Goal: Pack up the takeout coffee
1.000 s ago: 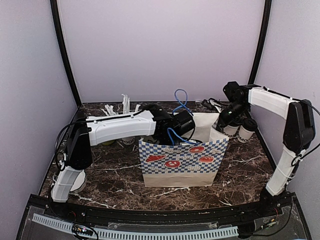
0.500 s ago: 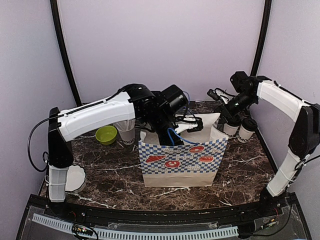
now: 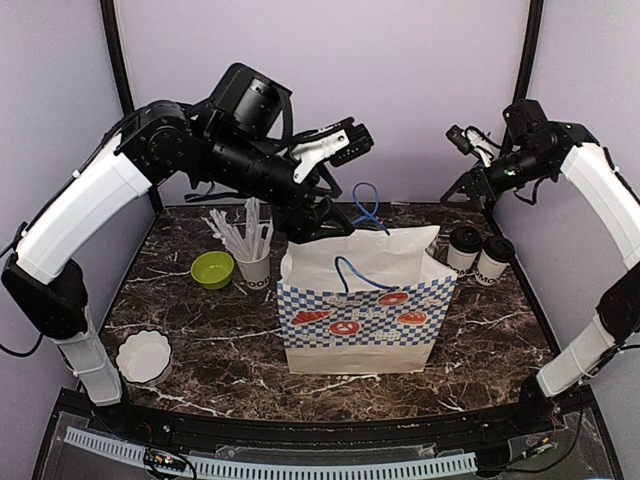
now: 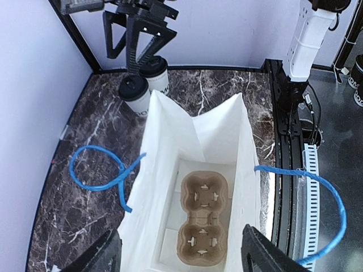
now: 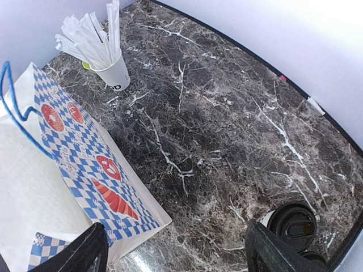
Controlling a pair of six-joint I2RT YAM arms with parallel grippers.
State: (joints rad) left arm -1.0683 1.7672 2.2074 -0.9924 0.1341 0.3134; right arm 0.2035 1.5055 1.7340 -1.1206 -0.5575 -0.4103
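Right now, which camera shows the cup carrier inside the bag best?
The left wrist view looks down into the open paper bag at the empty pulp cup carrier on its floor. Top external and right wrist show only the bag's outside.

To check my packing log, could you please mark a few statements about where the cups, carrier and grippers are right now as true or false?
1. The brown pulp cup carrier lies at the bottom of the blue-checked paper bag. True.
2. The two white paper cups with black lids sit in the carrier. False: they stand on the marble table beside the bag.
3. The left gripper holds a cup. False: its fingers are open and empty above the bag.
4. The white paper cup of straws stands beside the green bowl. True.
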